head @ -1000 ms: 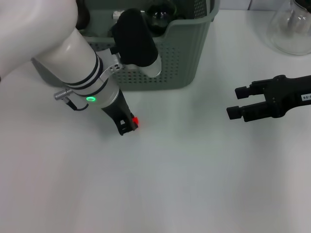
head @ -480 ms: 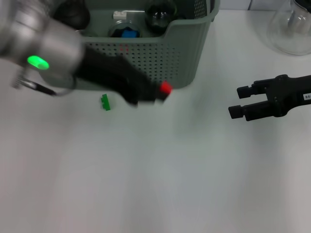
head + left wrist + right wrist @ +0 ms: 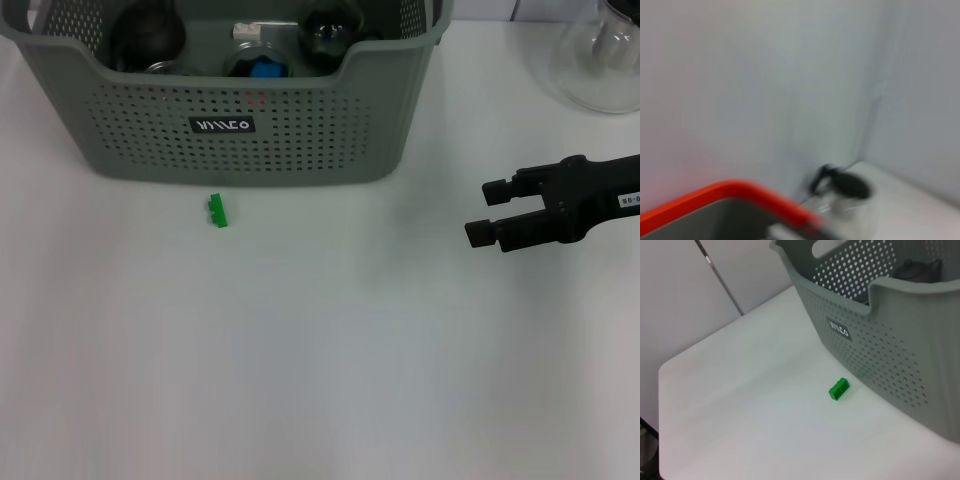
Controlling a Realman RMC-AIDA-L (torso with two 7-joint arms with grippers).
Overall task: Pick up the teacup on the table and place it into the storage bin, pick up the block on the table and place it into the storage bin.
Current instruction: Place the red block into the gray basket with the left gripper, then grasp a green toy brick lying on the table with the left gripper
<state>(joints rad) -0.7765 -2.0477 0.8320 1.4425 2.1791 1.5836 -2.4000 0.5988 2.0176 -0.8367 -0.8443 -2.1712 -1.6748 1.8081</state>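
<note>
The storage bin (image 3: 300, 130), a grey-green perforated basket with a black label, stands at the back left of the white table; it also shows in the right wrist view (image 3: 900, 335). Inside it lie dark round vessels (image 3: 148, 35) and a small cup with something blue in it (image 3: 262, 66). A small green block (image 3: 217, 210) lies on the table just in front of the bin, also seen in the right wrist view (image 3: 839, 389). My right gripper (image 3: 482, 212) hovers open and empty at the right, far from the block. My left gripper is out of view.
A clear glass flask (image 3: 605, 55) stands at the back right corner. The blurred left wrist view shows a wall, an orange-rimmed grey edge (image 3: 740, 192) and a glass pot with a black handle (image 3: 847, 192).
My left arm, which was by the bin's front with something small and red at its tip, has swung out of the head view. The green block now shows. The right gripper has barely moved.
</note>
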